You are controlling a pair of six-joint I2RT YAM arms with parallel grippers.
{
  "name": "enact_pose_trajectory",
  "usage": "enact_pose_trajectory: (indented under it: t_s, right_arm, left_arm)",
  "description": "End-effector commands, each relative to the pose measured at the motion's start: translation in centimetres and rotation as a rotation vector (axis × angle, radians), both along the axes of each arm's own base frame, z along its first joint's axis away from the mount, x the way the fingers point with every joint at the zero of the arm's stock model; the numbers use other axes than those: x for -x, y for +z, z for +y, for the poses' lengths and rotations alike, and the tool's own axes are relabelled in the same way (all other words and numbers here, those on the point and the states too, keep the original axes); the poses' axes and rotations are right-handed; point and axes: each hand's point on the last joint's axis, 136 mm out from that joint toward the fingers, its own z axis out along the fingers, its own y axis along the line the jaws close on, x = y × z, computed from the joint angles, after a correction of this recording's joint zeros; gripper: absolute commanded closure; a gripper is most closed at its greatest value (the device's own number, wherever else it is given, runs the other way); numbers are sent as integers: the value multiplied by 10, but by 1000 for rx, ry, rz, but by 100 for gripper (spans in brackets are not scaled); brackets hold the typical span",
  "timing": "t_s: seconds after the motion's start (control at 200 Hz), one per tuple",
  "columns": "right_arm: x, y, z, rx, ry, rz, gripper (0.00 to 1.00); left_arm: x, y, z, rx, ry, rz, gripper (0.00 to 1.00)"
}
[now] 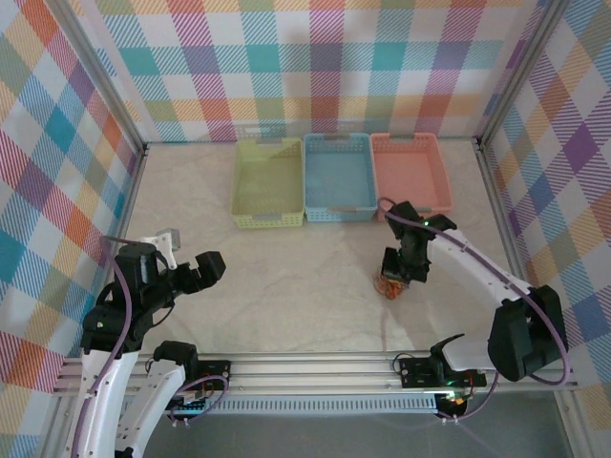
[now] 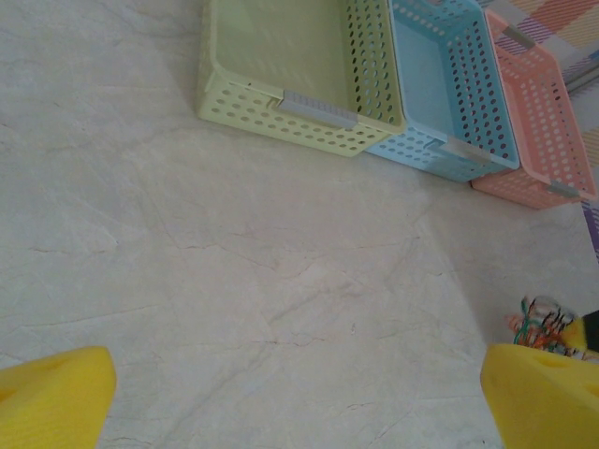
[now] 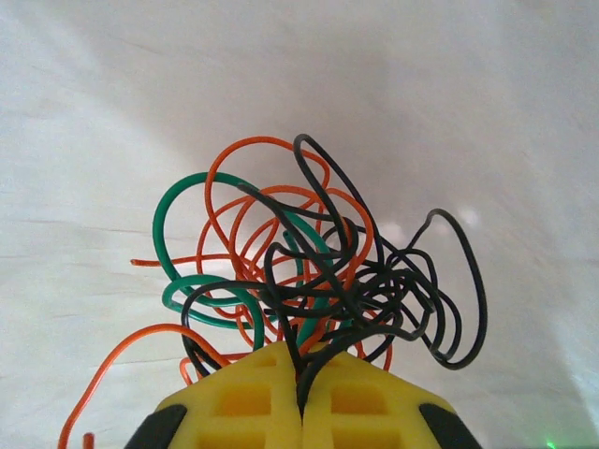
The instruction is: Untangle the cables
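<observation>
cables (image 3: 309,271), a knot of orange, green and black wire, hung above the table (image 1: 286,286) near the pink basket (image 1: 406,138), pinched between the closed yellow jaws of the right gripper (image 3: 301,360), apparently by black strands. left gripper (image 2: 299,402) hung wide open, empty.

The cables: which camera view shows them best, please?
The right wrist view: the cables appear close-up, orange, green and black loops distinct, pinched in the shut right hand. The top view gives a small clump below that hand; the left wrist view, an edge glimpse.
</observation>
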Motion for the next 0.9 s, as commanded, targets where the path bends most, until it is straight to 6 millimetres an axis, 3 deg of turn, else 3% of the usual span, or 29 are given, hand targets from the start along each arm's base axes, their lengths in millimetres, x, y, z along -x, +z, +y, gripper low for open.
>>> enact_pose_trajectory:
  t_s: [0.0,0.09,0.165,0.225,0.315,0.39,0.485,0.565,0.665,0.895]
  right_arm:
    - [-27,55,56,-262,142,-156,100]
    - [-45,80,92,-407,202,-223,100]
    - [-59,88,121,-494,256,-237,100]
    - [-67,86,141,-532,301,-235,100]
    - [-79,65,162,-539,353,-198,100]
    - [-90,43,172,-520,378,-174,100]
    - [-99,23,179,-518,397,-165,100]
    - [-103,12,184,-529,426,-179,100]
    - [-103,-4,185,-545,446,-180,99]
    - [-101,5,198,-683,484,-175,98]
  left_arm:
    - [-1,-1,0,-5,2,0,0]
    - [-2,-2,-2,0,-5,5,0]
    - [-3,-4,-4,4,-13,19,0]
    - [-4,-4,-7,13,-30,29,0]
    - [-7,7,-18,29,-101,31,0]
    - [-10,21,-25,53,-126,45,0]
    - [-20,31,-45,208,-157,12,4]
    - [-33,18,-58,293,-161,11,8]
    - [-43,-6,-74,226,-170,59,9]
    - [-71,-30,-142,-2,-321,85,12]
